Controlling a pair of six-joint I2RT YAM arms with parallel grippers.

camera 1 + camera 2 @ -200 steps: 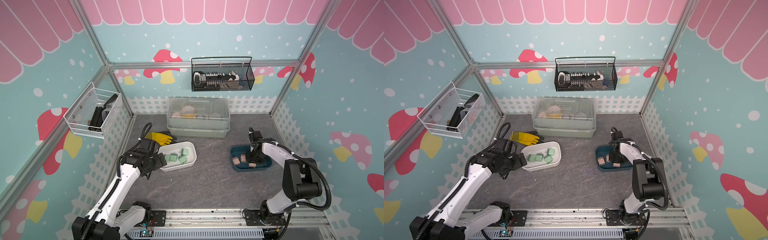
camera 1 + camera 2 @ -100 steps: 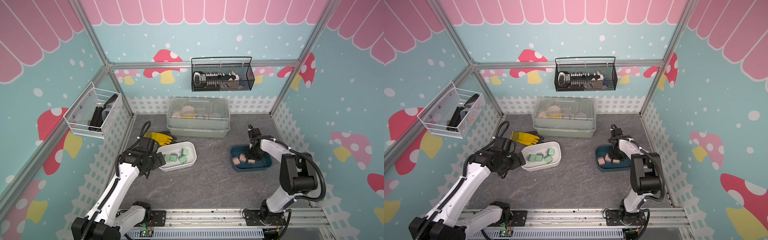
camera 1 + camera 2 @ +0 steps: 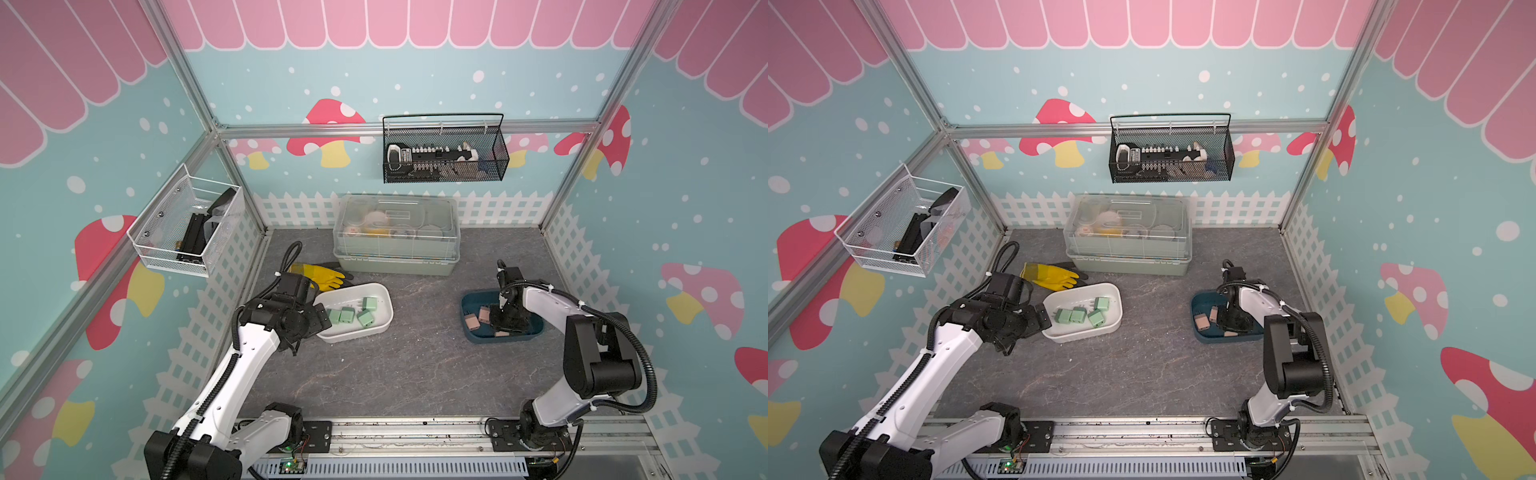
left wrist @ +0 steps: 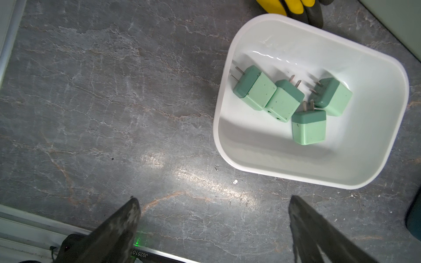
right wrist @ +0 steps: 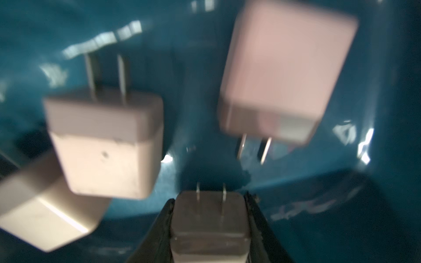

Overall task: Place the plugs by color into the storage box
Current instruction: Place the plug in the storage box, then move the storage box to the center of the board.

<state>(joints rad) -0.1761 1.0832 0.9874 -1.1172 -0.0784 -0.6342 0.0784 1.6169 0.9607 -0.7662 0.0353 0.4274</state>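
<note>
Only the right wrist view shows me the right gripper (image 5: 209,200) clamping a pink plug (image 5: 209,218) inside the teal tub (image 5: 387,68), at right; top views hide that grip. The left gripper (image 4: 214,201) stands wide apart, left of the white tub (image 4: 273,159).

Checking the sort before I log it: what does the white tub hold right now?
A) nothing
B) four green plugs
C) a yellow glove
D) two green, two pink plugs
B: the left wrist view shows four green plugs lying in the white tub, none pink.
</note>
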